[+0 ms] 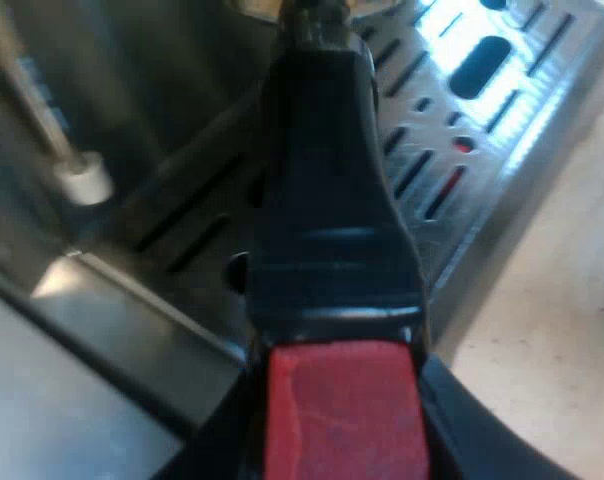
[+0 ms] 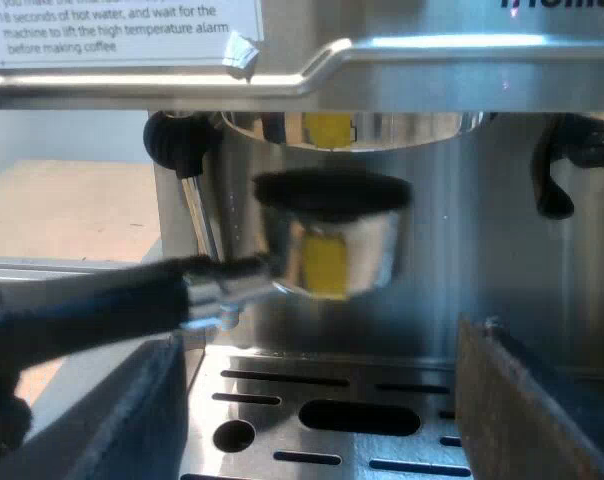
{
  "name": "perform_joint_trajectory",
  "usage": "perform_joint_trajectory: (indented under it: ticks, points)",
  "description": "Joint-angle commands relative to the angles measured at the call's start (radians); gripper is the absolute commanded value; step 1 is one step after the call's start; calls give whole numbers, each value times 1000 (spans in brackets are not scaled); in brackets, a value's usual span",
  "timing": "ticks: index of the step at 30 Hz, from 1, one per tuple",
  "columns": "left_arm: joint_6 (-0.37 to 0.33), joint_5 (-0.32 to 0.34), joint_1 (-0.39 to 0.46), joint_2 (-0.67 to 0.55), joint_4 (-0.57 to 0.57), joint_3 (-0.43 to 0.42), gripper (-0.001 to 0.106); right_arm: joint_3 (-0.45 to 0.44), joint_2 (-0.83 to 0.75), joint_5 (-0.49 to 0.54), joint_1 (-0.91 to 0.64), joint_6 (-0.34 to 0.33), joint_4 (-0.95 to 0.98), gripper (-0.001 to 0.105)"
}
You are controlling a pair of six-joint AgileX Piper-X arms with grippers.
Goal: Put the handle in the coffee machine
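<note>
The holder's dark handle (image 1: 327, 190) runs away from the camera, its red end (image 1: 342, 410) close up between the fingers (image 1: 472, 430) of my left gripper (image 1: 342, 425), which is shut on it. From the right wrist, the holder's metal basket (image 2: 327, 245) hangs level just under the espresso machine's round brew head (image 2: 352, 125), with a small gap between them. Its handle (image 2: 92, 305) sticks out sideways over the slotted drip tray (image 2: 312, 400). My right gripper (image 2: 327, 420) stands open low over that tray, holding nothing.
A thin steam wand (image 2: 197, 215) hangs beside the basket, and its tip (image 1: 82, 180) stands near the handle. A black lever (image 2: 557, 170) sits on the machine's front. A printed label (image 2: 112, 30) is stuck above the brew head. Pale tabletop (image 1: 552, 320) borders the drip tray (image 1: 452, 130).
</note>
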Motion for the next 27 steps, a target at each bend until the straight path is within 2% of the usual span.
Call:
perform_joint_trajectory:
  ticks: [1,6,22,24,25,27]
  points:
    - [-17,38,16,-7,-46,-14,0,-1,1,8,-4,-13,-14,59]
    - [0,126,25,-7,-48,-14,0,-1,1,8,-4,-13,-14,59]
    - [0,177,25,-7,-77,-14,0,-1,1,8,-4,-13,-14,59]
    - [0,189,25,-7,-77,-14,0,-1,1,8,-4,-13,-14,59]
    - [0,216,25,-7,-77,-14,0,-1,1,8,-4,-13,-14,59]
    - [0,213,18,-7,-79,-16,0,-1,1,8,-4,-13,-14,59]
